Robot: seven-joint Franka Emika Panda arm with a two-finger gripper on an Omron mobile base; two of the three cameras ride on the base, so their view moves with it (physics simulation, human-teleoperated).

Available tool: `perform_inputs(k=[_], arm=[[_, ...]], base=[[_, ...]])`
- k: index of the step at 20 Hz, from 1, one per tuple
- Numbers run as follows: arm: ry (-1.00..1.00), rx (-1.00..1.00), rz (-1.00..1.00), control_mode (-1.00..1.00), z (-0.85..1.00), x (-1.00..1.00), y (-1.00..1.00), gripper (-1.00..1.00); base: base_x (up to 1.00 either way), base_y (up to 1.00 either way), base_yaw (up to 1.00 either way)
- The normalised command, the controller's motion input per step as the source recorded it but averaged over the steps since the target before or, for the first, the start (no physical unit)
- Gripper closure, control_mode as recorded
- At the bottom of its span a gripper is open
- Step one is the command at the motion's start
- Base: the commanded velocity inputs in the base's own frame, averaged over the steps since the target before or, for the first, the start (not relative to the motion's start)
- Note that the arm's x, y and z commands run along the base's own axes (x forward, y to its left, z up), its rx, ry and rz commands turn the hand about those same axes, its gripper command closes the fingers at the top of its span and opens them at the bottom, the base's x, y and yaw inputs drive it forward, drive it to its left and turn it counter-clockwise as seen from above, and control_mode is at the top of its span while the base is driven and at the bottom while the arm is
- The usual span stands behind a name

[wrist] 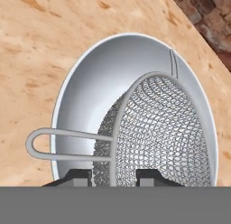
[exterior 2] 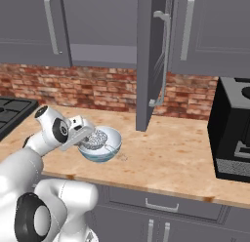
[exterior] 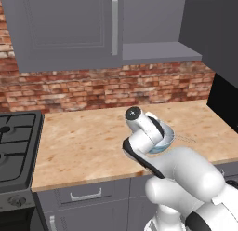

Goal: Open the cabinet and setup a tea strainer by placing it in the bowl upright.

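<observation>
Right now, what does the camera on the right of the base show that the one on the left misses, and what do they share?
The right base view alone shows the open cabinet door edge-on, a black appliance on the counter, and the tea strainer resting in the bowl by the tool. The left base view shows more of the stove and the cabinet's bare shelf. Both show the brick wall, the wooden counter and the bowl.

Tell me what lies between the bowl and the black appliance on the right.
Bare wooden counter between bowl and black appliance; the open cabinet door hangs above, in the right base view.
</observation>
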Motion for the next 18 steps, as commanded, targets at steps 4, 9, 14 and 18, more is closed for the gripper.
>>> perform_inputs(k=[4,9,14,18], arm=[[0.0,0.0,0.0,-1.0,-0.05,0.06,-0.16,1.0],[-0.05,0.0,-0.01,-1.0,-0.01,0.1,-0.17,1.0],[-0.06,0.0,0.0,-1.0,0.0,0.07,-0.03,1.0],[0.0,0.0,0.0,-1.0,0.0,0.0,0.1,1.0]], base=[[0.0,0.0,0.0],[0.0,0.0,0.0],[0.0,0.0,0.0],[0.0,0.0,0.0]])
